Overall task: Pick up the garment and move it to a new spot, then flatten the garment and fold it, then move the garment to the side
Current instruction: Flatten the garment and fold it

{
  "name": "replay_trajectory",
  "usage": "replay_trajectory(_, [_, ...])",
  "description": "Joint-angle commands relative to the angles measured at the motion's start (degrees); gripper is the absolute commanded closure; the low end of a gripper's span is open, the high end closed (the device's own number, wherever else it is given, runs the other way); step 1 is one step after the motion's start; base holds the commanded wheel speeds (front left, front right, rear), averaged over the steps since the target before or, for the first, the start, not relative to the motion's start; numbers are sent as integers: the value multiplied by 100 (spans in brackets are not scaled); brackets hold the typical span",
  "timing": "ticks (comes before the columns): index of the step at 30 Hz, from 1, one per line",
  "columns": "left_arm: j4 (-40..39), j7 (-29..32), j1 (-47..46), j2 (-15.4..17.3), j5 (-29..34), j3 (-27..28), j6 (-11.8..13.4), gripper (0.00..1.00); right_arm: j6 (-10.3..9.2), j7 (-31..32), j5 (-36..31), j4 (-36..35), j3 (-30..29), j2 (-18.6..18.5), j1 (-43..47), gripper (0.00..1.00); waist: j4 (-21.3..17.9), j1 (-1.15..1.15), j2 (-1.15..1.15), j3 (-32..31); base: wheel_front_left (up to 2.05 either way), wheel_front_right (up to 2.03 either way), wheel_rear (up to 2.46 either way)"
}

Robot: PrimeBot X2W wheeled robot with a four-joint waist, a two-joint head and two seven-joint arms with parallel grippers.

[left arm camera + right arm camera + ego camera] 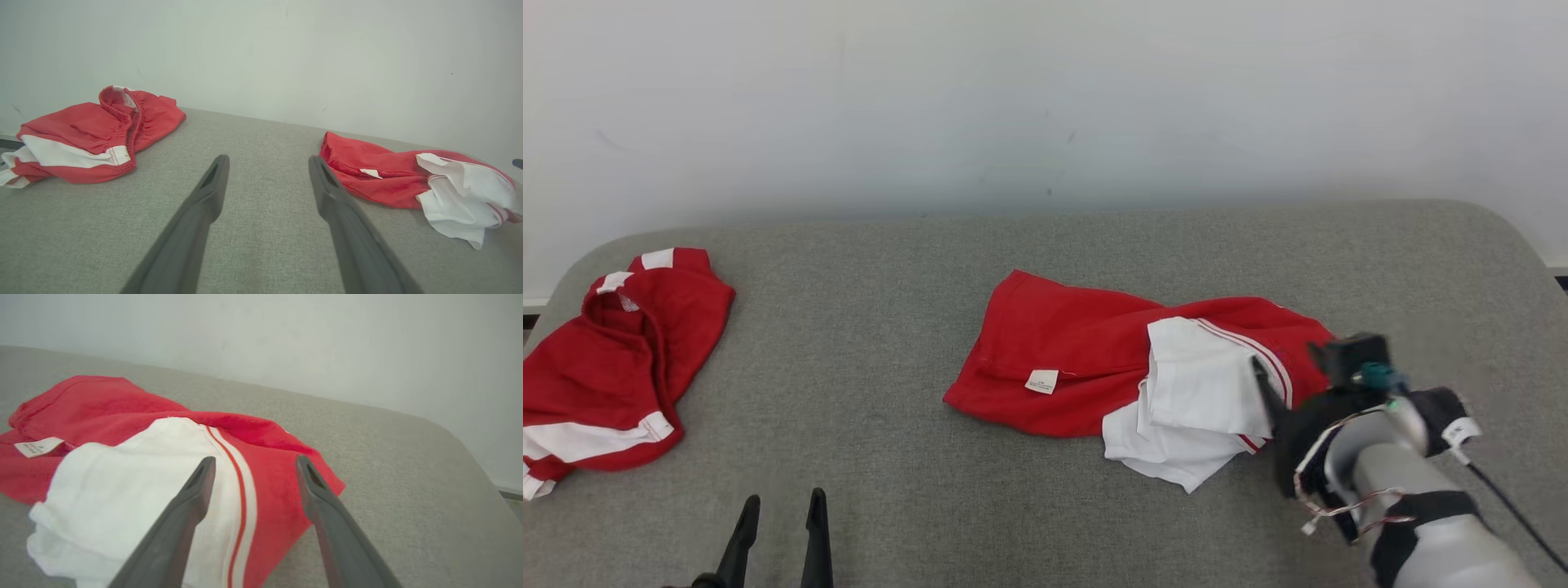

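Hanging over the garment (102, 404), right gripper (255, 459) has jaws spread wide, gripping nothing; left gripper (268, 159) also spread wide and empty, over bare grey table (890, 269); garment lies rumpled right of the table's middle, red, white part nearest the right arm; second red garment (621, 359) at the table's far left.

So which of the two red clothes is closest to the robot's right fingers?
The red garment with the big white panel in the middle: the right fingers hover over its striped end. The other red garment lies far off to the left.
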Motion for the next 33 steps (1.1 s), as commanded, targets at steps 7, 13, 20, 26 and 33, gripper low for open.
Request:
replay_trajectory(7, [-18, -6, 65, -33, 43, 23, -32, 0, -14, -30, -786, -497, 514, 701, 456, 0, 60, 0, 0, 39, 0, 0, 0])
replay_trajectory(13, [15, -7, -28, -42, 76, -15, -66, 0, -14, 159, -1285, -548, 668, 880, 564, 0, 196, 0, 0, 59, 0, 0, 0])
replay_trajectory(20, [15, -6, -20, -48, 74, 23, -71, 0, -14, 291, -1831, -505, 328, 907, 554, 0, 273, 0, 0, 86, 0, 0, 0])
replay_trajectory(26, [-9, -6, -20, -56, 60, 89, -54, 0, -14, 415, -2308, -695, -165, 894, 672, 100, 242, 0, 0, 121, 0, 0, 0])
replay_trajectory(33, [-8, -6, -43, -64, 6, 112, -37, 0, -14, 467, -2667, -1153, -627, 802, 966, 100, 108, 0, 0, 94, 0, 0, 0])
